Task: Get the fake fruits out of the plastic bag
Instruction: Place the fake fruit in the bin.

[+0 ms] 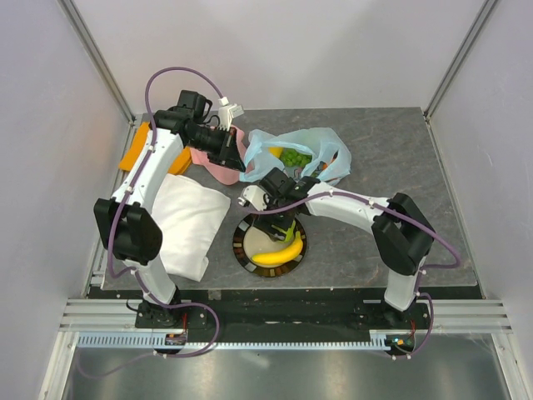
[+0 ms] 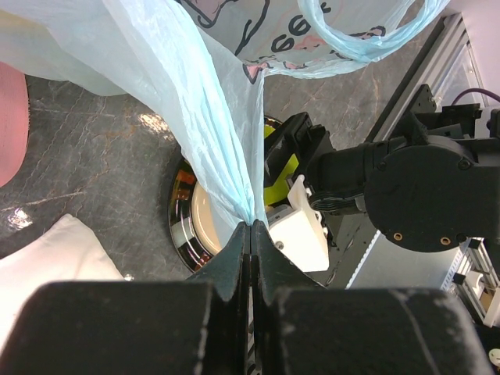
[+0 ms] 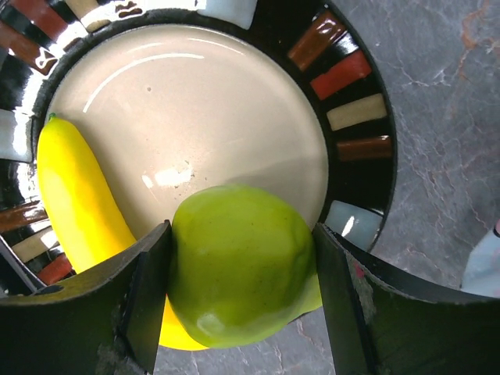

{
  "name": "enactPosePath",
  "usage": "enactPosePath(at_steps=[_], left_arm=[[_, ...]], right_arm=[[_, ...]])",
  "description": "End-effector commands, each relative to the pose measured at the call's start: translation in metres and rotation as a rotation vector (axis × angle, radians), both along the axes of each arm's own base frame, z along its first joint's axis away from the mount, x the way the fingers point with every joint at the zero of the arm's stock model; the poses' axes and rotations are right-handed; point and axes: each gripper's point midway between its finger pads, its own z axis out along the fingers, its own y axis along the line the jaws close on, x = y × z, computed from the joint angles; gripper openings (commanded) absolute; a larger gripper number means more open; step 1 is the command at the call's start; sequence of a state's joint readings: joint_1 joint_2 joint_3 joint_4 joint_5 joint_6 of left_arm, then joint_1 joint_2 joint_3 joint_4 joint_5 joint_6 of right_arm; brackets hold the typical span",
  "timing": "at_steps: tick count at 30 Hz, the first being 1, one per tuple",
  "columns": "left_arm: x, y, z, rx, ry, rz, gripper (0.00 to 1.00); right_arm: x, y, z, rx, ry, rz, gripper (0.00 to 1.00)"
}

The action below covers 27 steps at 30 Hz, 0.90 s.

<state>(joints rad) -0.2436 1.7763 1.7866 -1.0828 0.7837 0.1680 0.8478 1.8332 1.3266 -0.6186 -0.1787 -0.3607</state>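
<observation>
The light-blue plastic bag [image 1: 331, 153] lies at the back of the table, with green grapes [image 1: 293, 157] and a yellow fruit [image 1: 274, 152] showing in its mouth. My left gripper [image 1: 236, 156] is shut on the bag's left edge, and the left wrist view shows the film [image 2: 211, 117] stretched up from the pinched tips [image 2: 251, 226]. My right gripper [image 3: 242, 228] hangs over the striped-rim plate [image 3: 355, 109], shut on a green fruit [image 3: 242, 273]. A yellow banana [image 3: 78, 203] lies on the plate beside it.
A white folded cloth [image 1: 188, 222] lies left of the plate [image 1: 245, 247]. An orange object [image 1: 136, 152] and a pink one [image 1: 218, 169] sit at the back left under the left arm. Metal frame rails border the table.
</observation>
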Motion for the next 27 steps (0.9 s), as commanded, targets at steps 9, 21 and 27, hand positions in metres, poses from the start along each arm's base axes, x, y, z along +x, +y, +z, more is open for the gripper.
enactPosePath(at_steps=[9, 21, 27], left_arm=[[0.011, -0.004, 0.014, -0.024, -0.053, -0.005, 0.02], [0.023, -0.007, 0.016, -0.031, -0.063, -0.002, 0.02], [0.023, -0.006, 0.017, -0.028, -0.065, -0.005, 0.02]], right_arm=[[-0.002, -0.01, -0.016, -0.096, 0.073, -0.047, 0.58], [-0.005, -0.012, -0.004, -0.124, 0.098, -0.045, 0.58], [-0.008, -0.014, -0.006, -0.141, 0.118, -0.038, 0.81]])
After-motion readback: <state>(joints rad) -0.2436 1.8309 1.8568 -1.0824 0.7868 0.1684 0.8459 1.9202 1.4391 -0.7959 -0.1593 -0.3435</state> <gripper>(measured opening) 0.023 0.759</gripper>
